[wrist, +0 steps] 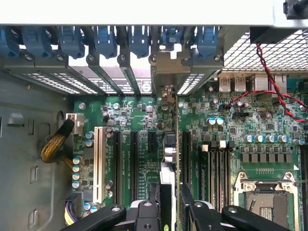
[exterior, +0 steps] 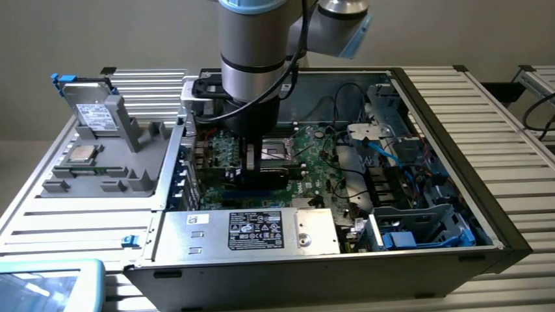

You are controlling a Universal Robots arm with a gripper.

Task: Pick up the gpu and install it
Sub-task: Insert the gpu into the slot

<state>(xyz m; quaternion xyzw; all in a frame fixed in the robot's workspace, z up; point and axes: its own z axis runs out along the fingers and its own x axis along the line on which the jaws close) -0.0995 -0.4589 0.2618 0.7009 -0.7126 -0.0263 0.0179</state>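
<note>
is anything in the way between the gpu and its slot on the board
Nothing visible. The hand grips the gpu edge-on, down at the board among the black slots, with no cable or part across its path. The card itself hides the slot under it.

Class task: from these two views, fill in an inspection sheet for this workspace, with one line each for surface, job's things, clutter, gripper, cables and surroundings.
Surface: slatted metal table carrying an open computer case.
Job's things: the gpu, seen edge-on, over a motherboard slot, its bracket towards the rear openings.
Clutter: grey fixture holding a drive box and a processor.
Gripper: the gripper is shut on the gpu, down inside the case.
Cables: blue cable; red-black wires; yellow braided bundle.
Surroundings: plain wall; a blue-framed screen and another slatted rack.
</note>
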